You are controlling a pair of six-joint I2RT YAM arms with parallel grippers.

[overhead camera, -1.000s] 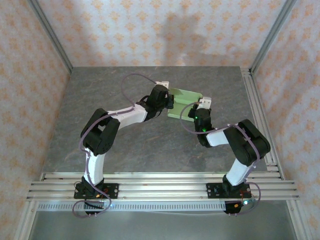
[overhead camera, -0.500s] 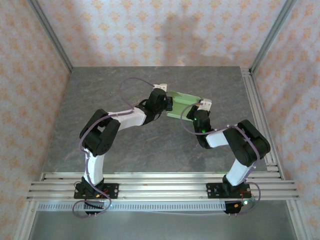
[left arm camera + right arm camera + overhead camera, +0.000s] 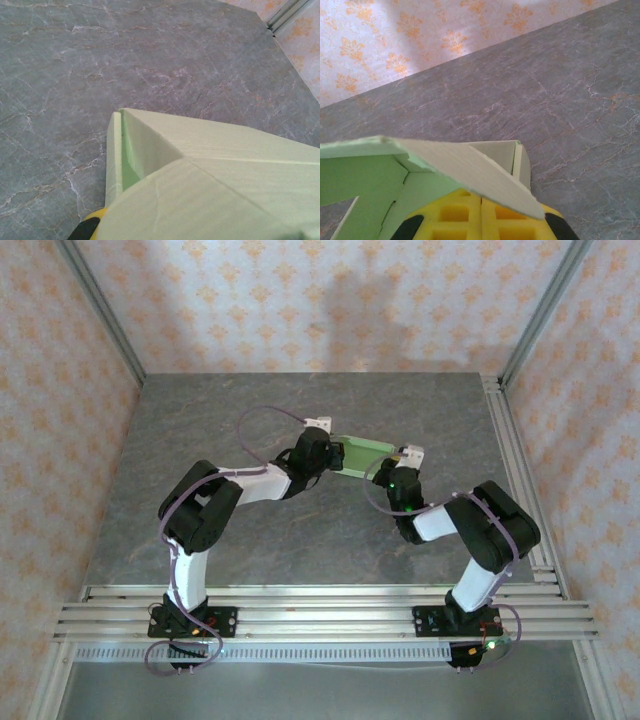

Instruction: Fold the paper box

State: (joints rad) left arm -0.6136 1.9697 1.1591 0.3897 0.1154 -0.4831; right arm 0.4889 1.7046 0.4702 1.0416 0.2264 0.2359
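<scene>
The paper box (image 3: 366,452) is pale green card, held as a narrow strip above the grey table between my two grippers. My left gripper (image 3: 337,456) meets its left end and my right gripper (image 3: 399,464) its right end. In the left wrist view the box (image 3: 225,165) covers the gripper; a folded side wall stands up, and one yellow fingertip (image 3: 92,226) peeks out underneath. In the right wrist view the yellow fingers of the right gripper (image 3: 481,206) are pressed together, shut, under a raised flap of the box (image 3: 470,172), with nothing between them.
The grey marble-patterned table (image 3: 200,440) stretches around the box. Aluminium rails run along the right edge (image 3: 515,460) and across the front (image 3: 320,605) by the arm bases. Patterned walls close in the back and sides.
Seen from above, the green card has shrunk from a broad panel to a thin strip. Both grippers have shifted slightly toward the near side, staying at its ends.
</scene>
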